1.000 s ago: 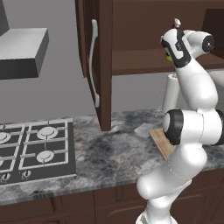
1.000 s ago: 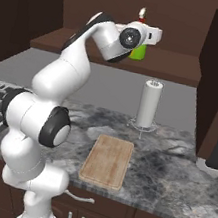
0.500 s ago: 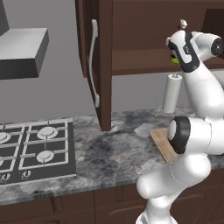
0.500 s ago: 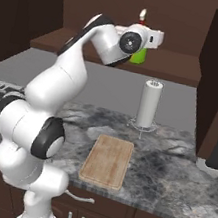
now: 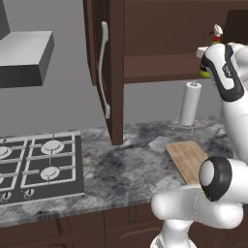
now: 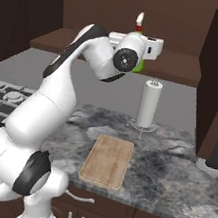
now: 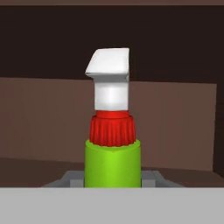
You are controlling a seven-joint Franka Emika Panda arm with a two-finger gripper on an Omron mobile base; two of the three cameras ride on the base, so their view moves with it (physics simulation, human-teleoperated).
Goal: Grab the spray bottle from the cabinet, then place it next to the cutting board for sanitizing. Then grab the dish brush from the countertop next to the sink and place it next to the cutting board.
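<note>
Open dark cabinet with pale curved handle above a marbled table. Spray bottle, red-and-white nozzle up, held in the white arm's gripper. Paper towel roll upright below; cutting board flat nearby; stove at left.

Grainy wooden cutting board, marbled stone countertop
</note>
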